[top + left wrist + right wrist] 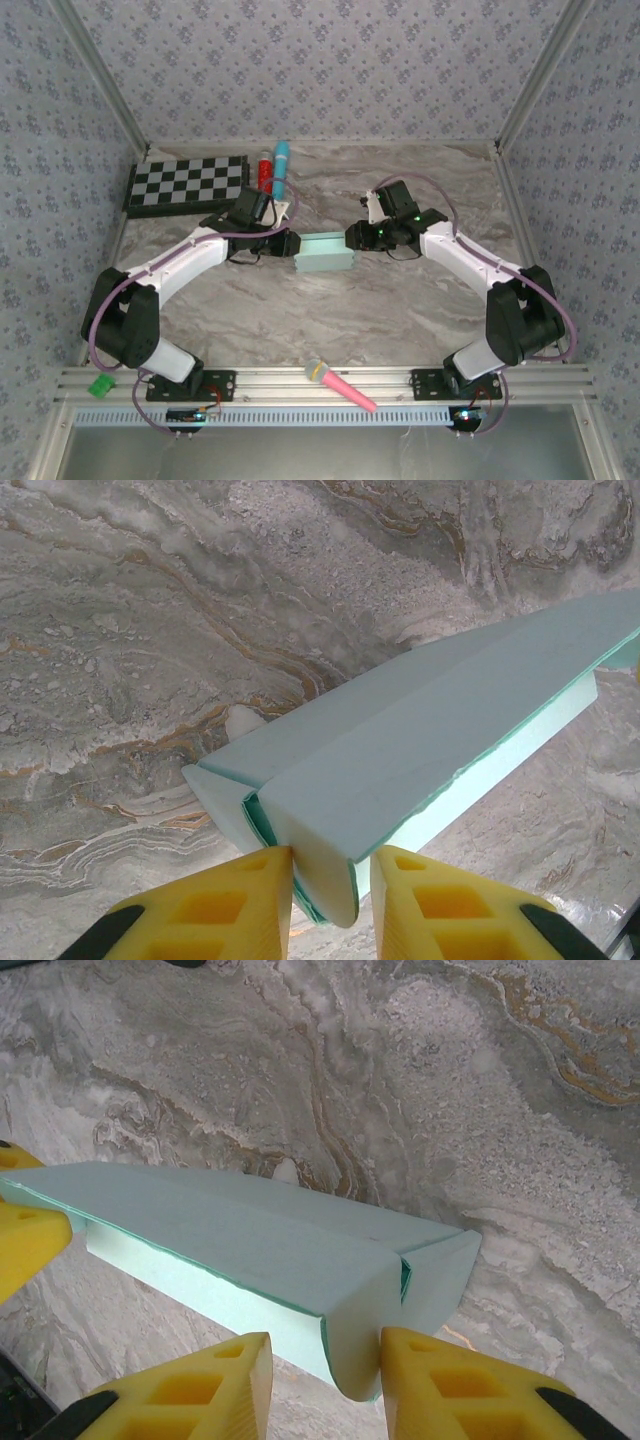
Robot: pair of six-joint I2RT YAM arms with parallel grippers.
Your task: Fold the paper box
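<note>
Midway across the grey marble worktop [330, 320], yellow fingers [220, 910] of the left gripper [330, 865] are pinching one end flap of the pale mint-blue thin cardboard paper box [325, 252]; the right gripper [325, 1350] is standing spread around the other end. I reckon both should be squeezing evenly.

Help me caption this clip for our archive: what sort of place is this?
Probably a robot test cell, not a home: grey floral-wallpapered wall panels and a silver aluminium frame enclose a grey marble-patterned tabletop.
</note>
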